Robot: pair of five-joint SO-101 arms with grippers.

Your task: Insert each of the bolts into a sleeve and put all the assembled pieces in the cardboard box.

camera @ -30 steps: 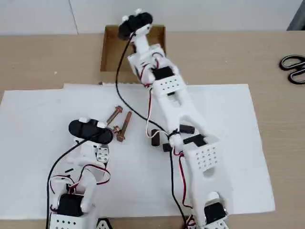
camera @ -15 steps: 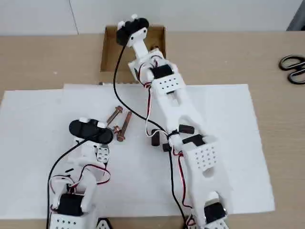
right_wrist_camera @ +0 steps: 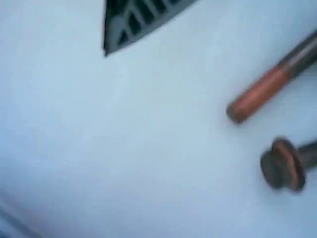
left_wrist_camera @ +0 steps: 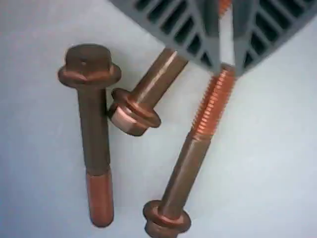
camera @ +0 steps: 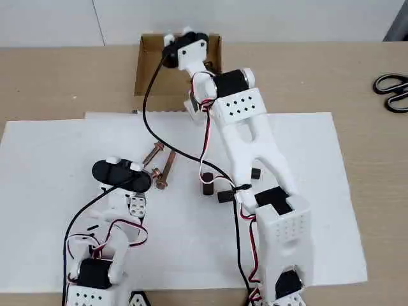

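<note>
The white paper sheet [camera: 44,191] covers most of the counter [camera: 64,76]. The left gripper [camera: 137,178] is at the sheet's near left part, right beside the three bolts [camera: 169,166].

In the left wrist view its grey ribbed fingers [left_wrist_camera: 183,25] are almost together, with only a thin slit between them. They sit over the threaded end of one bolt [left_wrist_camera: 198,148], and a strip of thread shows through the slit. That slit is narrower than the bolt, so nothing is clamped. Next to it, a partly hidden bolt [left_wrist_camera: 143,99] touches its flange to the shank of a third bolt [left_wrist_camera: 94,124], whose hex head faces the camera. All three lie flat on the paper.

Farther back, the cardboard box [camera: 143,70] stands on the bare counter just past the sheet's far edge. The right gripper [camera: 182,46] is above the box.

Only one ribbed finger [right_wrist_camera: 138,20] shows in the right wrist view, so I cannot tell how the right fingers stand. That blurred view also takes in a bolt's shank tip [right_wrist_camera: 262,94] and a bolt head [right_wrist_camera: 282,163] on a pale surface.

Three black sleeves [camera: 207,186] lie on the paper close by the right arm, apart from the bolts. A pair of scissors [camera: 392,89] rests at the counter's far right edge.
</note>
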